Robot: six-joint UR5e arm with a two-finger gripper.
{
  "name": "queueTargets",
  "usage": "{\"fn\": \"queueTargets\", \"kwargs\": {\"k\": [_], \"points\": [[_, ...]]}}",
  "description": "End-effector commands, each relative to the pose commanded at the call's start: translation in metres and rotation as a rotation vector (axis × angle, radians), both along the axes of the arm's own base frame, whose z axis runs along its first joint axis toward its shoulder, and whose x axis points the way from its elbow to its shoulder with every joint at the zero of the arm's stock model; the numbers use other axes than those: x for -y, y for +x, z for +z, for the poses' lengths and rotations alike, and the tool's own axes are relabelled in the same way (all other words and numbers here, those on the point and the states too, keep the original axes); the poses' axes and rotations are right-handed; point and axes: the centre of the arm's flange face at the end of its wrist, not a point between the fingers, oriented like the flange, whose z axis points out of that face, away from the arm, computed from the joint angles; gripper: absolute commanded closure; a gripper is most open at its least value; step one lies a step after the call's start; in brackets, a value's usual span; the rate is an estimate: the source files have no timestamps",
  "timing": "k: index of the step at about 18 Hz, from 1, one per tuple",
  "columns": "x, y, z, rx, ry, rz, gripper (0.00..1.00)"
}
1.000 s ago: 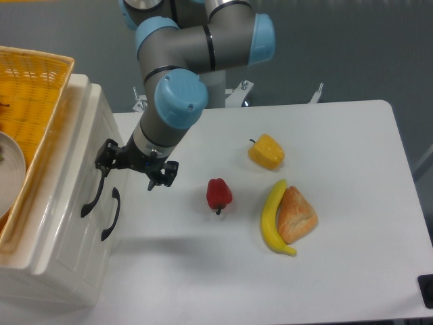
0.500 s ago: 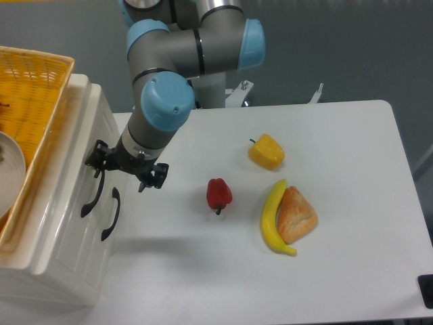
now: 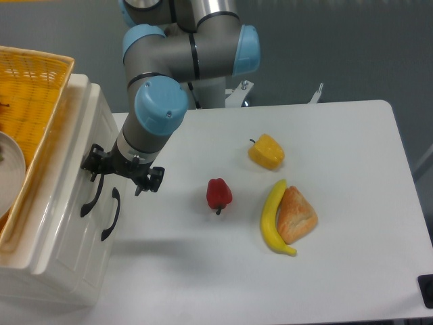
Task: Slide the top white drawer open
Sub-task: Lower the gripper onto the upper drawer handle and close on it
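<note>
The top white drawer (image 3: 71, 177) is the upper front panel of the cream cabinet at the left, and it sits flush and shut. Its curved black handle (image 3: 90, 198) lies left of the lower drawer's handle (image 3: 112, 214). My gripper (image 3: 122, 175) hangs open right against the cabinet front, at the upper end of the top handle. One fingertip (image 3: 90, 164) is beside the handle's top and the other (image 3: 152, 181) stands out over the table. Whether a finger touches the handle is unclear.
A yellow wicker basket (image 3: 37, 88) holding a white plate (image 3: 8, 169) rests on the cabinet. On the table lie a red pepper (image 3: 218, 194), a yellow pepper (image 3: 266, 152), a banana (image 3: 272, 220) and a piece of bread (image 3: 296, 214).
The arm has carried the open gripper slightly leftward, along the cabinet front at the top handle. The drawer has not moved.
</note>
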Motion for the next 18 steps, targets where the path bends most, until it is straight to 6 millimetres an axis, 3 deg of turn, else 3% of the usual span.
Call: {"fn": "queueTargets", "kwargs": {"k": [18], "points": [[-0.002, 0.011, 0.006, -0.010, 0.005, -0.017, 0.22]]}}
